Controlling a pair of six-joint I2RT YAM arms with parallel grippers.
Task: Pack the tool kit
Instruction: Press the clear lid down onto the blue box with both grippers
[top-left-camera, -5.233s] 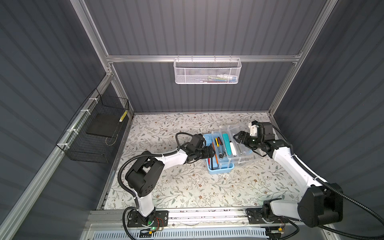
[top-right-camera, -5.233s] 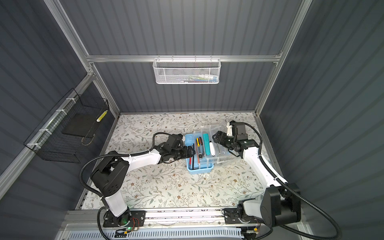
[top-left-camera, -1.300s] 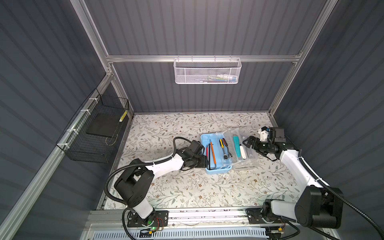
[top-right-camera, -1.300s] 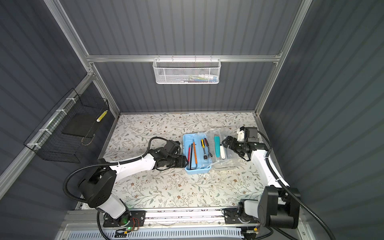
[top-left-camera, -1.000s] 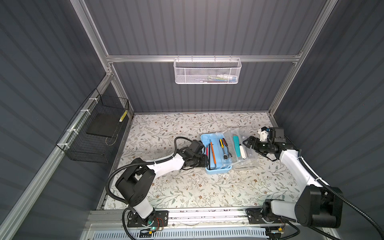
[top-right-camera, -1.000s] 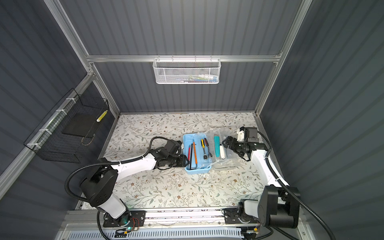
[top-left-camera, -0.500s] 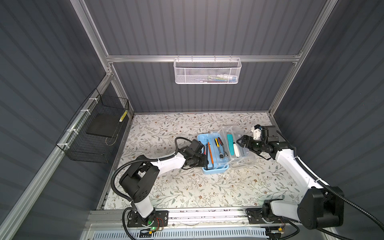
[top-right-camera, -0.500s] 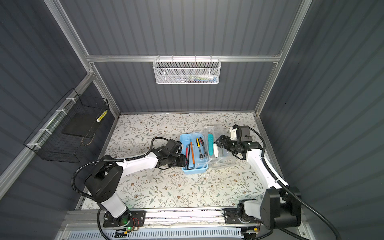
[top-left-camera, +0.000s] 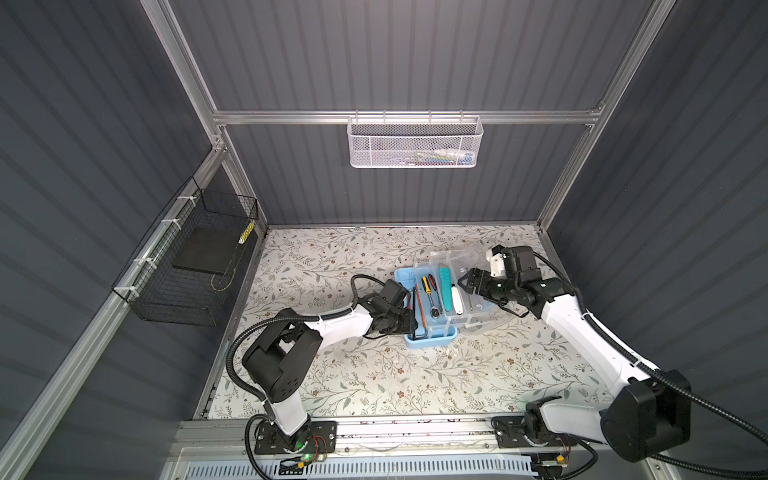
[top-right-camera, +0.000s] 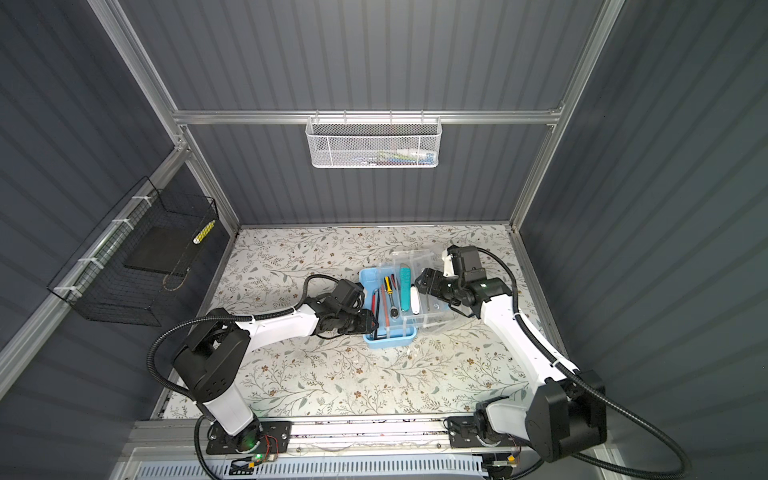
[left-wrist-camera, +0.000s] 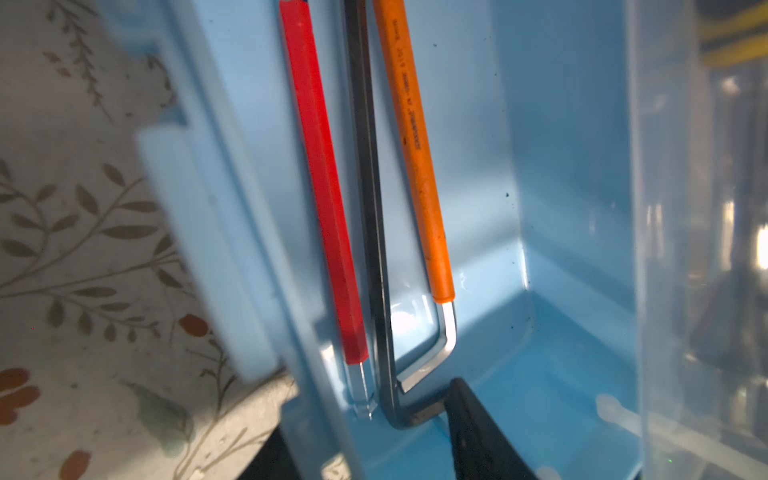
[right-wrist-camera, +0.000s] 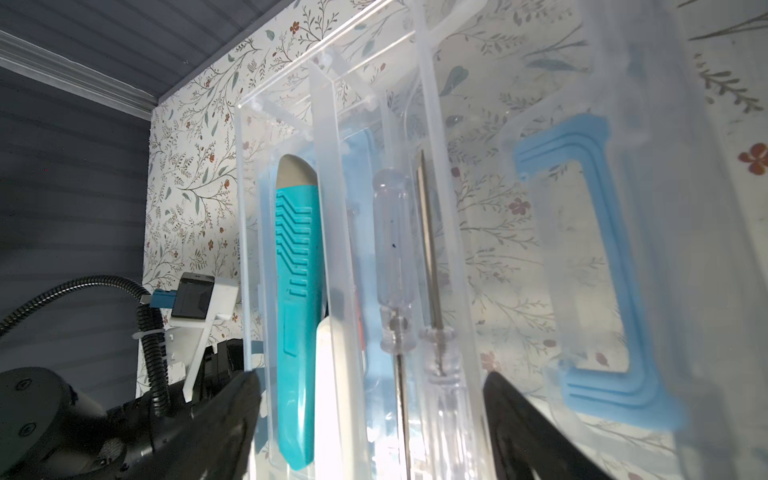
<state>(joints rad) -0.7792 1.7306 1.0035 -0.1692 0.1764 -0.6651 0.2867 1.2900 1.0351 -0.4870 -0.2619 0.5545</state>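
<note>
Where the tool kit (top-left-camera: 432, 341) lay open right of the tabletop's (top-left-camera: 374, 374) centre, left gripper (top-left-camera: 409, 326) sat part-open astride its wall; right gripper (top-left-camera: 465, 286) stood wide astride the clear tray (right-wrist-camera: 324, 124), grip undetermined.

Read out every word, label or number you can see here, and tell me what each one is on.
Orange hex key: dark print along its sleeve, too blurred to read.
Yellow strip in the black wire basket: dark marks, too small to read.
Nothing else shows readable text.
</note>
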